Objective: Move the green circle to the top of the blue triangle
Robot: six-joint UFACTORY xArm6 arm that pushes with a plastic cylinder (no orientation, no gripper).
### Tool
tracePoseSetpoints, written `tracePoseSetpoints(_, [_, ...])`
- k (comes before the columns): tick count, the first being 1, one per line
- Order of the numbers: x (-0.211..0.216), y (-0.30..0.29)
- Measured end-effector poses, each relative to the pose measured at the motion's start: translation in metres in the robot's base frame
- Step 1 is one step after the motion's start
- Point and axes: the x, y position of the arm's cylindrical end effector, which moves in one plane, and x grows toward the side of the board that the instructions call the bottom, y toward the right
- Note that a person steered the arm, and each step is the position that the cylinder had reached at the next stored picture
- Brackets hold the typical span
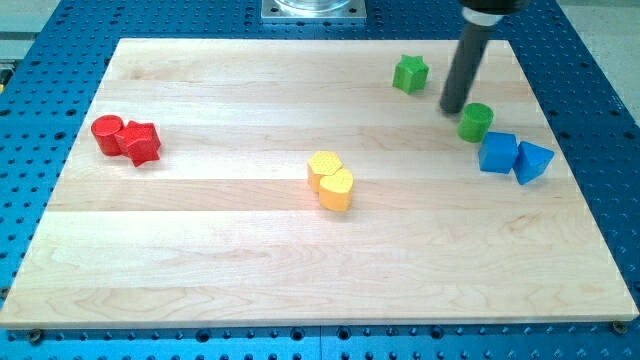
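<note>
1. Step in hand: nudging the green circle (476,121) toward a spot just above the blue triangle (533,161), on the side facing the table's far edge. To do it well, I judge the push should run toward the table's right edge, short and slow, with contact kept centred on the circle so it does not roll off to one side or strike the blue cube (498,152).
2. My tip (453,108): rod end only, no gripper fitted, so nothing opens or closes and nothing is held. It sits just beside the green circle, on its upper-left side, touching or nearly so; I cannot tell which.
3. Green circle: near the table's right edge, toward the far right corner, just above the blue cube and up-left of the blue triangle.
4. Blue triangle: touching the blue cube, on its right.
5. Others: green star (410,73) near the far edge; two yellow blocks (331,179) mid-table (200,250); two red blocks (127,138) near the left edge.
</note>
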Motion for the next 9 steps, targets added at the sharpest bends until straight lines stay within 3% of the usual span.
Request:
tracePoseSetpoints(1, [0.036, -0.036])
tracePoseSetpoints(2, [0.039, -0.01])
tracePoseSetpoints(3, [0.015, 0.037])
tracePoseSetpoints(6, [0.015, 0.046])
tracePoseSetpoints(9, [0.042, 0.087])
